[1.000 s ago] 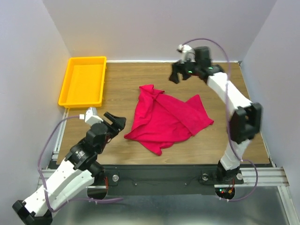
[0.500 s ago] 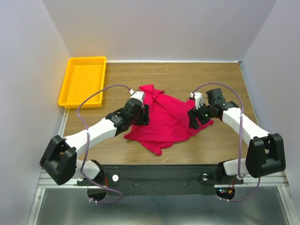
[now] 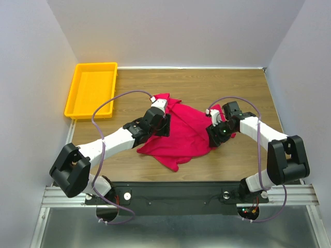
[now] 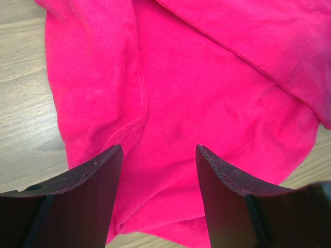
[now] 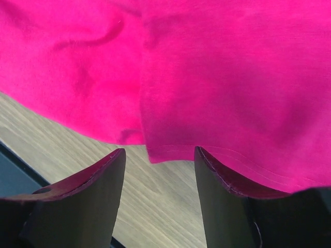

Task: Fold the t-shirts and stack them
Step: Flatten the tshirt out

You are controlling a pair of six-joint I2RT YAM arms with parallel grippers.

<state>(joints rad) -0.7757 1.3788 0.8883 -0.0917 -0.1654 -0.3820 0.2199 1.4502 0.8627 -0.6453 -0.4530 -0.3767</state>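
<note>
Left gripper (image 3: 161, 125), jaws apart and empty, hovers over the left edge of a red t-shirt (image 3: 186, 132) lying crumpled mid-surface (image 3: 207, 88), with the right gripper (image 3: 217, 133) likewise parted and empty above its right hem, so folding and stacking have not begun.

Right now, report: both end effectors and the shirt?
Left end effector open, low over t-shirt left side. Right end effector open over its right hem. Garment crumpled, unfolded. Yellow tray well apart.
</note>
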